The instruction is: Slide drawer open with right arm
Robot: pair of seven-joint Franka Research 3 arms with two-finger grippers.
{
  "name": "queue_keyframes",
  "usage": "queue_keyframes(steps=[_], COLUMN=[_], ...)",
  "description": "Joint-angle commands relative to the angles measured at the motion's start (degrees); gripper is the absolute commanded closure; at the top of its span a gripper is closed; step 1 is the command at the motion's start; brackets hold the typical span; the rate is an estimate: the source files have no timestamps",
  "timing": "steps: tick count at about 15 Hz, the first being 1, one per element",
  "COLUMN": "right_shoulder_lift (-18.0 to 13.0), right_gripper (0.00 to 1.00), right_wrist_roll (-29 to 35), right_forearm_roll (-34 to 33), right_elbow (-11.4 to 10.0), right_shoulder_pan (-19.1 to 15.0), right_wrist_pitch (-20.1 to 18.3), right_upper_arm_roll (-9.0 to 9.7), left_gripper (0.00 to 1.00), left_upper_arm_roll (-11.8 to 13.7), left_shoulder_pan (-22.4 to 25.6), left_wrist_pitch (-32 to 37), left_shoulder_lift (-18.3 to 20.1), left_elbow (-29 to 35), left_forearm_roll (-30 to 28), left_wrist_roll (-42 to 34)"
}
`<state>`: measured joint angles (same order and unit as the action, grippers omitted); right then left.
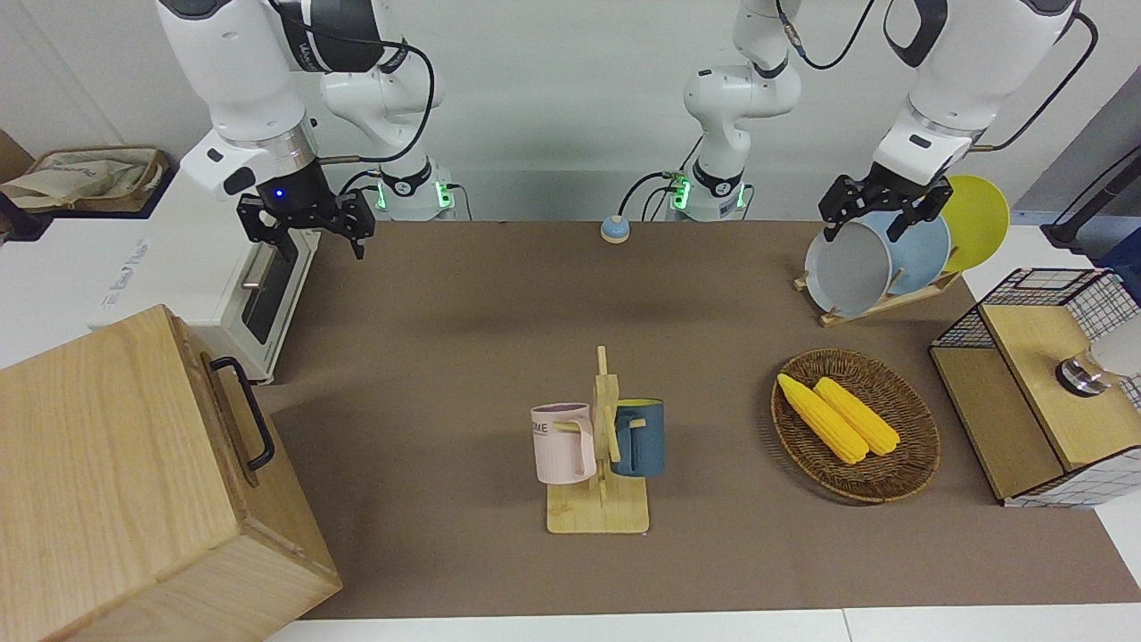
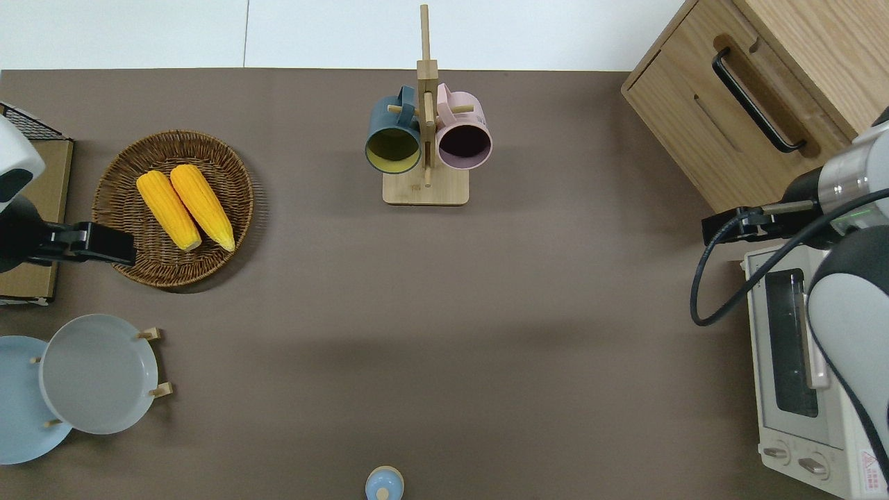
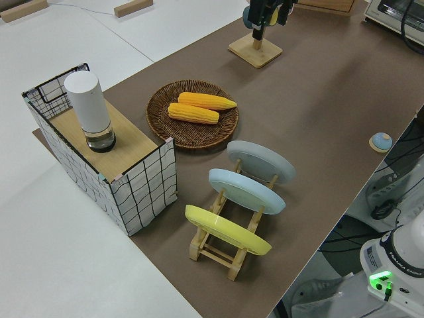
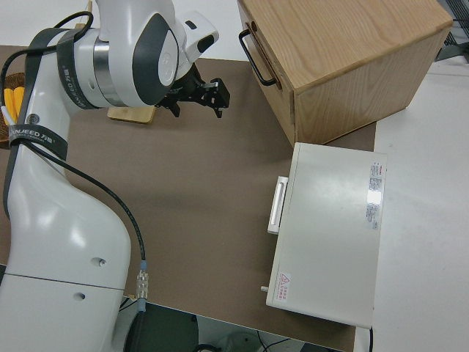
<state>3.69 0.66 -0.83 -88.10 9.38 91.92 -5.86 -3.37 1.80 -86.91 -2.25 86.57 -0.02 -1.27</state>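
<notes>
The drawer [image 2: 722, 111] is seen shut in the cabinet [image 1: 107, 473]. The right gripper [image 1: 307, 234], fingers spread and holding nothing, is held near the cabinet. The left arm is parked.

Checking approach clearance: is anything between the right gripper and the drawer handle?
Nothing visible. The right gripper hangs over bare mat by the toaster oven, and open mat runs to the drawer handle.

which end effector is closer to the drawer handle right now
Right. The right end effector is up by the toaster oven, at the same end of the table as the drawer handle. The left end effector is parked at the opposite end.
</notes>
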Motion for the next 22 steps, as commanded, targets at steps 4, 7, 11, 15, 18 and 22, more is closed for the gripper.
queue_keyframes(steps=[4, 7, 11, 15, 18, 22], right_shoulder_lift=[0.88, 0.88, 0.88, 0.88, 1.06, 1.06], right_gripper=[0.013, 0.015, 0.015, 0.025, 0.136, 0.856], right_wrist_roll=[-1.8, -1.8, -1.72, -1.72, -1.72, -1.8], right_forearm_roll=[2.41, 2.32, 1.62, 1.44, 1.53, 1.18], right_elbow=[2.94, 2.94, 2.94, 2.94, 2.94, 2.94], right_shoulder_pan=[-0.33, -0.33, -0.33, -0.42, -0.5, -0.41], right_wrist_pitch=[-3.31, -3.5, -3.41, -3.5, -3.59, -5.16], right_upper_arm_roll=[-0.02, -0.02, -0.02, -0.02, -0.02, -0.02], left_gripper=[0.01, 0.01, 0.01, 0.01, 0.01, 0.01], left_upper_arm_roll=[-0.4, -0.4, -0.4, -0.4, -0.4, -0.4], left_shoulder_pan=[0.31, 0.31, 0.31, 0.31, 0.31, 0.31], left_wrist_pitch=[1.13, 1.13, 1.13, 1.13, 1.13, 1.13], left_shoulder_lift=[-0.65, -0.65, -0.65, -0.65, -0.65, -0.65], left_elbow=[-1.49, -1.4, -1.4, -1.4, -1.4, -1.49], left_forearm_roll=[0.98, 0.98, 0.98, 0.98, 0.98, 0.98], left_wrist_roll=[-0.58, -0.58, -0.58, -0.58, -0.58, -0.58])
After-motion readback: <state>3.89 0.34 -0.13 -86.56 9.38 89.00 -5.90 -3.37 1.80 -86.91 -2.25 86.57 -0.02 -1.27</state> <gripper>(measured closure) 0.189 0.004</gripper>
